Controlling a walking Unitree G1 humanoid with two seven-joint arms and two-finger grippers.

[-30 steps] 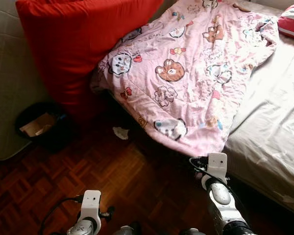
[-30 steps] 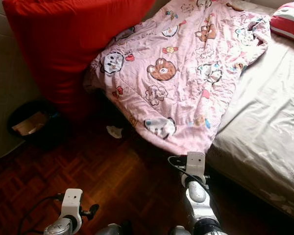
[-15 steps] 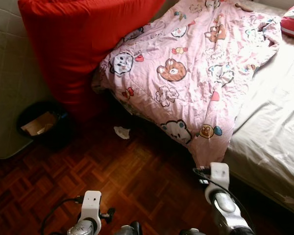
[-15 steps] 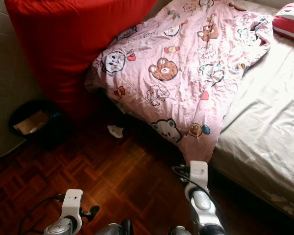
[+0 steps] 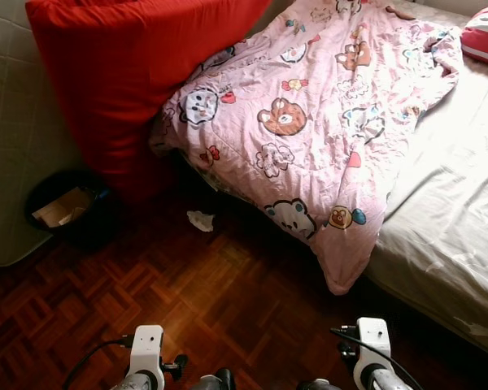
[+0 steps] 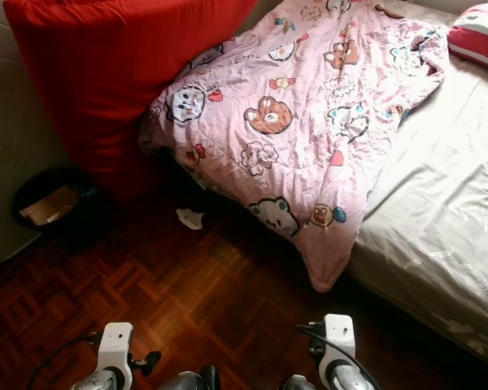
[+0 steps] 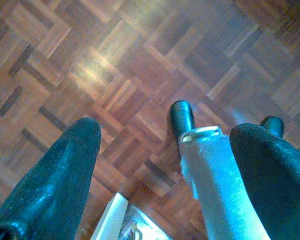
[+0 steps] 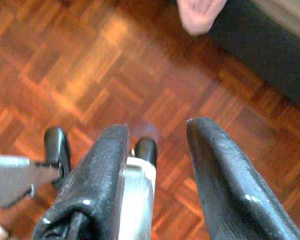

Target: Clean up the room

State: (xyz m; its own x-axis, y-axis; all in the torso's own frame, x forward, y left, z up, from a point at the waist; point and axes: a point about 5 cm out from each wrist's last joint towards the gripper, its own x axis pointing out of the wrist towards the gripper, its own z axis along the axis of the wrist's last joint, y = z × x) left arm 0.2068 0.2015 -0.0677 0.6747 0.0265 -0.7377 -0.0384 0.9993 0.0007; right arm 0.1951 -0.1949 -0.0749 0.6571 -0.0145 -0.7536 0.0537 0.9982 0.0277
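A pink quilt [image 5: 309, 122] printed with cartoon animals lies across the bed, and its corner [image 5: 342, 276] hangs off the edge toward the floor. That corner [image 8: 200, 15] also shows in the right wrist view, well beyond my right gripper [image 8: 157, 127], which is open over the parquet with nothing in it. My left gripper [image 7: 167, 130] is open too, low over the floor. A crumpled white paper [image 5: 200, 220] lies on the floor near the bed. Both wrists, left [image 5: 146, 353] and right [image 5: 372, 345], sit at the bottom edge of the left eye view.
A big red cushion [image 5: 122, 73] leans at the bed's foot end against a pale wall. A black bin [image 5: 65, 207] holding cardboard stands below it on the left. The beige sheet [image 5: 455, 195] and a striped pillow [image 5: 484, 32] lie on the right. Parquet floor [image 5: 228, 301] stretches ahead.
My right arm has drawn back and down from the quilt's edge. The quilt corner, bunched by the gripper before, now hangs free off the bed. The left arm has hardly moved.
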